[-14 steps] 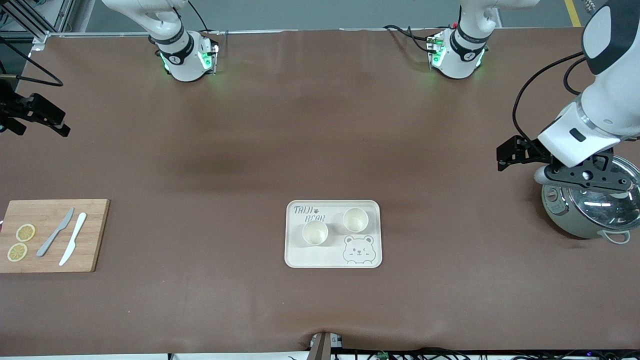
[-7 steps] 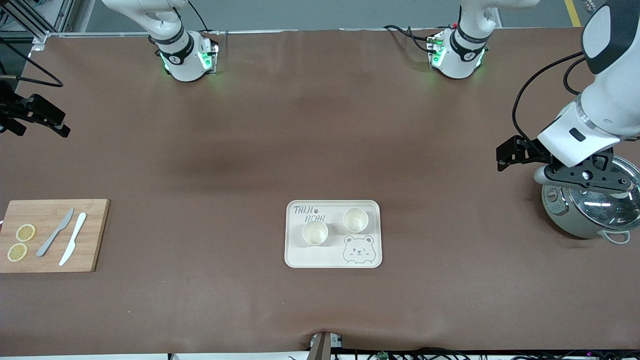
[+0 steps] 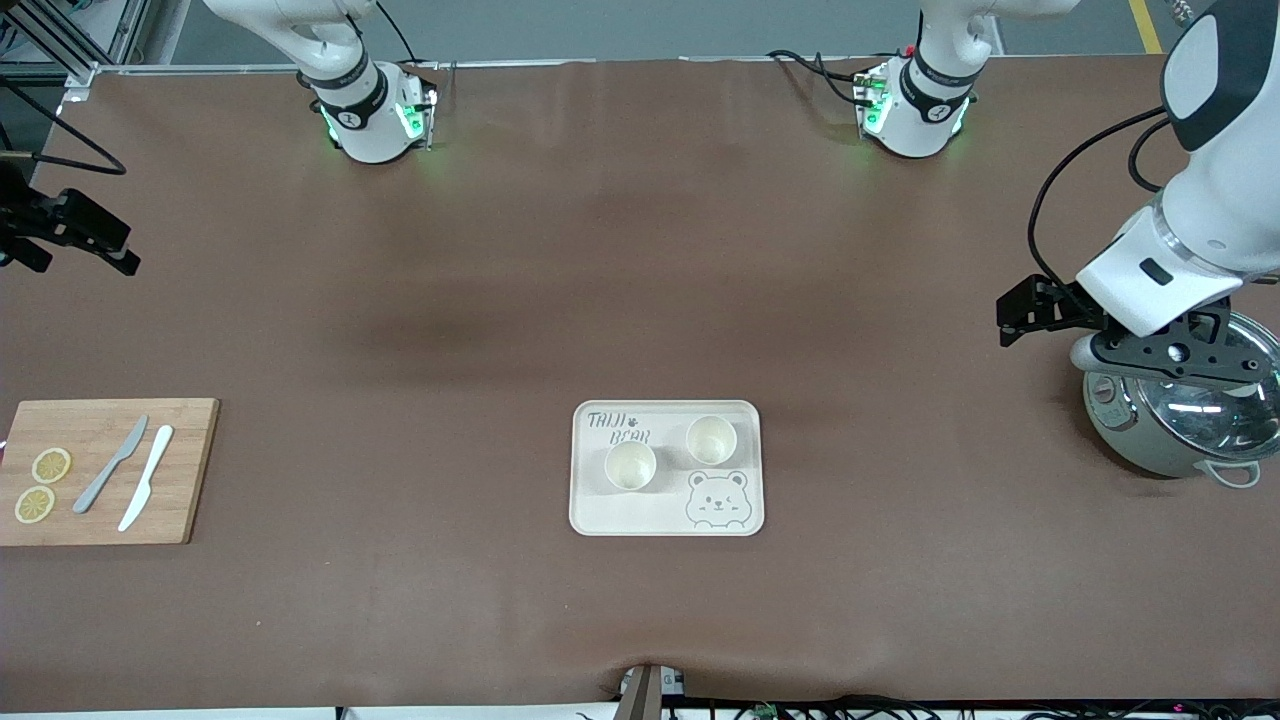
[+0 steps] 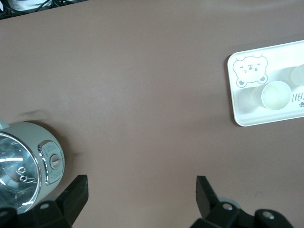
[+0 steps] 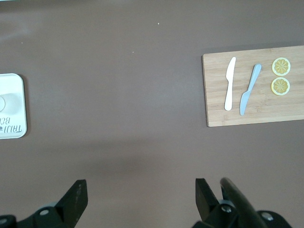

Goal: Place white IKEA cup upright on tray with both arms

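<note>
The cream tray [image 3: 598, 512] with the bear drawing lies mid-table, near the front camera. Two white cups stand upright on it, one [image 3: 631, 466] by the lettering and one [image 3: 711, 439] above the bear face. My left gripper [image 4: 141, 180] is open and empty, up over the table beside a grey cooker. Its wrist view shows the tray [image 4: 243, 113] and a cup [image 4: 274, 95] far off. My right gripper [image 5: 140, 183] is open and empty, up over bare table at the right arm's end. Its wrist view shows a tray corner [image 5: 13, 85].
A bamboo cutting board [image 3: 190, 470] lies at the right arm's end, holding a grey knife [image 3: 110, 465], a white knife [image 3: 146, 477] and two lemon slices [image 3: 50, 465]. A grey cooker with a shiny lid [image 3: 1180, 430] stands at the left arm's end, partly under the left hand.
The left arm's hand has drifted very slightly over the cooker. The cups, the tray and the right arm have not moved.
</note>
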`<state>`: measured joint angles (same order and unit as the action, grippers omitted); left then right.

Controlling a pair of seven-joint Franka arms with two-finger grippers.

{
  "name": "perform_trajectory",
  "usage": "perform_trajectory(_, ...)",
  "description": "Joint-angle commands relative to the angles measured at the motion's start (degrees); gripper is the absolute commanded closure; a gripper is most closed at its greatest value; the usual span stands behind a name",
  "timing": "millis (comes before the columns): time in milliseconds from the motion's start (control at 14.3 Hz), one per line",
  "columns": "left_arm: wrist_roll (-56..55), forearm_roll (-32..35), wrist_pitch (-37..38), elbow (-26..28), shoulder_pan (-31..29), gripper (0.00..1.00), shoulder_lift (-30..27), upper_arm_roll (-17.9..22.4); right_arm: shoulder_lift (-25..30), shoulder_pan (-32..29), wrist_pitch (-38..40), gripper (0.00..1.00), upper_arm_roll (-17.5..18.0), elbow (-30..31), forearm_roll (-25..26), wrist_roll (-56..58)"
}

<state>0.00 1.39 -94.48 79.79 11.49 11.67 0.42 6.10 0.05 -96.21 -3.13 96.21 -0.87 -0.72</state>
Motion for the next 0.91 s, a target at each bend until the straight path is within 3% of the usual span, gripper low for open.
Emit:
perform_trajectory(0,-0.26,2.38,-0.17,-0.61,1.52,0.0,0.2,0.1,-0.82,-0.58,0.32,0.0,0.4,-1.55,0.87,-0.52)
perform_trajectory(837,-0.08,2.21,-0.26,-0.61,1.61,0.0,0.28,0.02,-0.82,-0.58,0.32,0.0,0.4,-1.64,0.87,-0.52)
